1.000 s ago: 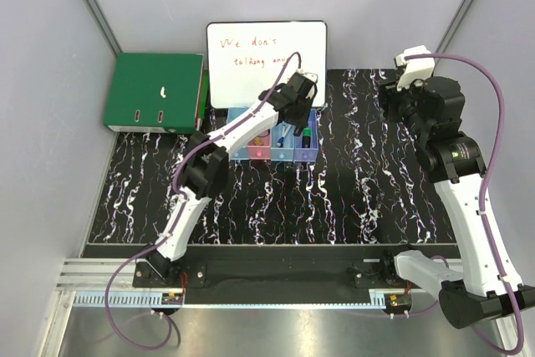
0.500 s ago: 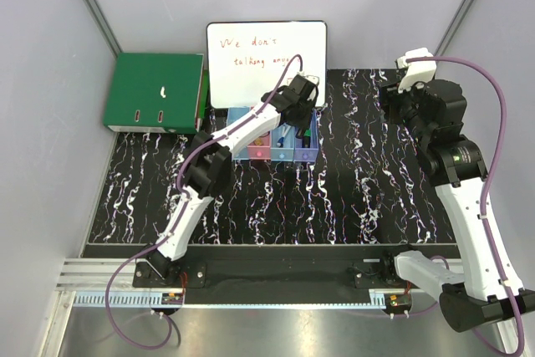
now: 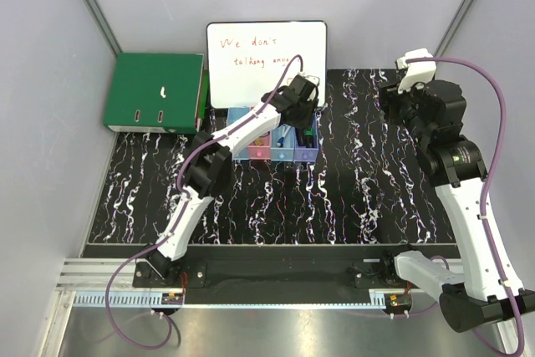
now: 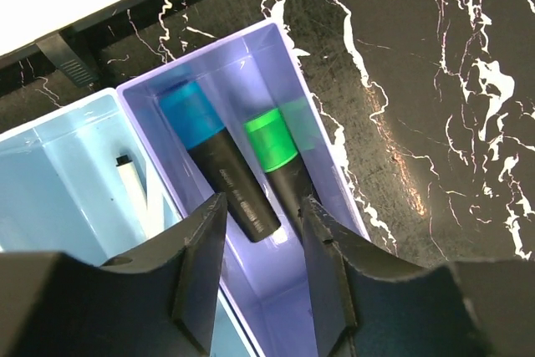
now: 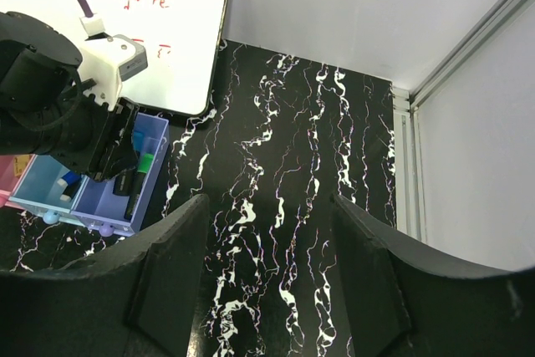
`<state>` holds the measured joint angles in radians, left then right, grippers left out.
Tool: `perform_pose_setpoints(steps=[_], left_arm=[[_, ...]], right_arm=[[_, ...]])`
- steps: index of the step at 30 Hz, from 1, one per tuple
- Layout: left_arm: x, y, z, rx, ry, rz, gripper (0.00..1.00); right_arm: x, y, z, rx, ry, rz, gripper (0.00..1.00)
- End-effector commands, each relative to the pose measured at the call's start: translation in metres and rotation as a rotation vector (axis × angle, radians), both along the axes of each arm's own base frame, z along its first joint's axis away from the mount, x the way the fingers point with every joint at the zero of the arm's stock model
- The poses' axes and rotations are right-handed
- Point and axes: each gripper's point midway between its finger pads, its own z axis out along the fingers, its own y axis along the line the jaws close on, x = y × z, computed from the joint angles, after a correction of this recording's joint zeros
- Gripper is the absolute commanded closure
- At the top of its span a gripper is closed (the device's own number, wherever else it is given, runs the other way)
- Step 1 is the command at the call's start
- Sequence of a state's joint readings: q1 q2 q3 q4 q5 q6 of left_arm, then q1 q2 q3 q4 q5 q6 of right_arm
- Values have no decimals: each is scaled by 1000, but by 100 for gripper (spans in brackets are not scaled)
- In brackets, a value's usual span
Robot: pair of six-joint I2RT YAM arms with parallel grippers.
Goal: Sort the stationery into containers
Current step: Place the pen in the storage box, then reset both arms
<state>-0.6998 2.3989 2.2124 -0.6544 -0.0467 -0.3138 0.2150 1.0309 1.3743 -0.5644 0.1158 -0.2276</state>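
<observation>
The containers (image 3: 261, 150) stand in a row in front of the whiteboard. In the left wrist view the purple bin (image 4: 333, 150) holds two black markers lying side by side, one blue-capped (image 4: 209, 152) and one green-capped (image 4: 280, 156). A white pen (image 4: 134, 191) lies in the light blue bin (image 4: 58, 165) beside it. My left gripper (image 4: 263, 211) hangs open just over the purple bin, its jaws either side of the markers' near ends and gripping nothing. My right gripper (image 5: 267, 206) is open and empty above the bare table at the right.
A whiteboard (image 3: 266, 60) with red writing leans at the back, right behind the bins. A green binder (image 3: 155, 91) lies at the back left. The black marbled table (image 3: 359, 181) runs to grey walls on both sides.
My left gripper's jaws have spread apart over the purple bin, and its wrist has shifted slightly right. The right arm has barely moved.
</observation>
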Motion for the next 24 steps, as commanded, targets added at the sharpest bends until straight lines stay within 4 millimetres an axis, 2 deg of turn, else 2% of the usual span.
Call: perform_pose_setpoints(steps=[1,4,5,6,7,8,9,10,11,12,13,14,15,16,17,18,19,20,21,22,23,24], left_arm=[[9,-14,36,-88,-72,-32,55],[8,-15,57,-126,-89,-55,49],[7,-15,76,-149,-115,-65,45],[6,-12,85,-150,-129,-77,35],[4,-12,93,-162,-137,-94,32],[1,-7,120,-189,-176,-105,27],[0,1,124,-178,-187,-114,18],[-1,8,132,-176,-202,-112,12],[-2,21,162,-201,-254,-103,6],[-7,30,155,-173,-250,-115,1],[-13,44,183,-184,-302,-108,1],[-12,57,190,-176,-324,-98,1],[-19,68,181,-139,-317,-111,1],[-28,82,206,-142,-367,-97,1],[-31,97,211,-128,-377,-80,1],[-39,110,199,-90,-362,-82,1],[-53,126,221,-89,-408,-65,1],[-57,142,223,-54,-421,-31,1],[-65,157,213,-2,-414,-17,1],[-82,173,230,5,-443,-10,1],[-90,185,229,43,-458,-16,1],[-101,198,213,85,-437,-14,1]], right_arm=[[-1,-5,15,11,-62,-24,32],[-3,-6,14,9,-61,-22,31],[-3,-5,13,9,-59,-18,30],[-4,-4,13,8,-58,-9,29],[-6,-2,12,5,-58,8,27],[-8,0,11,3,-52,21,22],[-10,5,11,-4,-49,55,19],[-13,7,8,-5,-37,72,16],[-15,10,7,-7,-34,90,11],[-18,16,6,-2,-32,132,8],[-24,20,7,2,-31,158,5],[-26,23,7,6,-32,176,2],[-29,28,6,26,-29,200,0],[-33,29,6,38,-33,207,0],[-34,30,6,48,-30,213,0],[-35,30,4,77,-21,201,0],[-38,32,1,78,-8,212,0],[-40,33,-2,72,7,225,0],[-42,31,0,74,19,212,0],[-41,28,-13,70,76,185,0],[-41,24,-18,67,102,160,0],[-41,17,-22,60,123,119,0]])
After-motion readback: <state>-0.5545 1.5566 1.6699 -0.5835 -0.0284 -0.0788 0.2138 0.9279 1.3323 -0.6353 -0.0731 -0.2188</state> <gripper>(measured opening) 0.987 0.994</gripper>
